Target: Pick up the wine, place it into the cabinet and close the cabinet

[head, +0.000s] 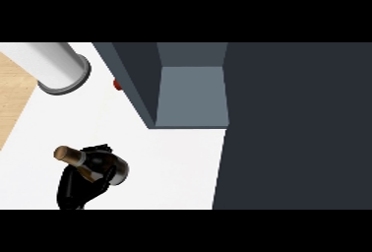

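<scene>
Left hand point(78, 184) low at the view's left, black fingers point(102, 174) curled round the wine bottle point(91, 162)

Glossy dark glass wine bottle point(102, 166), matt cabinet point(190, 93).

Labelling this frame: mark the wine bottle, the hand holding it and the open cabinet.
wine bottle point(73, 155): head view, on its tan neck.
left hand point(76, 189): head view, on the black palm below the bottle.
cabinet point(193, 96): head view, on its grey inner floor.

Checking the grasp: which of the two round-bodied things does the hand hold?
The dark wine bottle, lower left, with the black hand curled round it; the white cylinder stands apart.
</scene>
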Motion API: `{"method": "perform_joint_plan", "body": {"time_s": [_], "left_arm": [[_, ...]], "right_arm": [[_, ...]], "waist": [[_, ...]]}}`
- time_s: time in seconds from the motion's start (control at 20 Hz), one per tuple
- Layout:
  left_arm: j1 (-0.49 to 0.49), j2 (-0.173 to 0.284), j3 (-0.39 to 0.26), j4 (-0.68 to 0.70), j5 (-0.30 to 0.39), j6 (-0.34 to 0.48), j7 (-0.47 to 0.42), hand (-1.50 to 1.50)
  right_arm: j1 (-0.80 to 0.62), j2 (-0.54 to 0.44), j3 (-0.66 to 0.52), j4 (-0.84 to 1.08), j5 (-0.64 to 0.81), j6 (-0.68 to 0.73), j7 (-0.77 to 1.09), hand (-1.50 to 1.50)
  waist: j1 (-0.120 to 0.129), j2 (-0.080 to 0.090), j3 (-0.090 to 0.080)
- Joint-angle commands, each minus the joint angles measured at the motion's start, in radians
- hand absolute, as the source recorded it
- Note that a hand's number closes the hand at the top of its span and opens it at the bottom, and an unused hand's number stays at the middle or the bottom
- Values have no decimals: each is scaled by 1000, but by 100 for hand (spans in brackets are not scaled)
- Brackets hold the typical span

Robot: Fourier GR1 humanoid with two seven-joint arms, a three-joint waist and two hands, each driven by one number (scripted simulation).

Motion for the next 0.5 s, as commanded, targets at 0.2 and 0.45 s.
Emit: {"method": "perform_joint_plan", "body": {"time_s": [0.2, 0.45], "left_arm": [[-12, 45, -32, 49, -84, -25, -67, 150], [-50, 95, -29, 24, -35, -120, 39, 150]], "right_arm": [[35, -16, -40, -158, -78, 0, 80, -150], [41, -6, 2, -177, -37, -8, 96, -150]], "waist": [[0, 0, 0], [-1, -1, 0]]}}
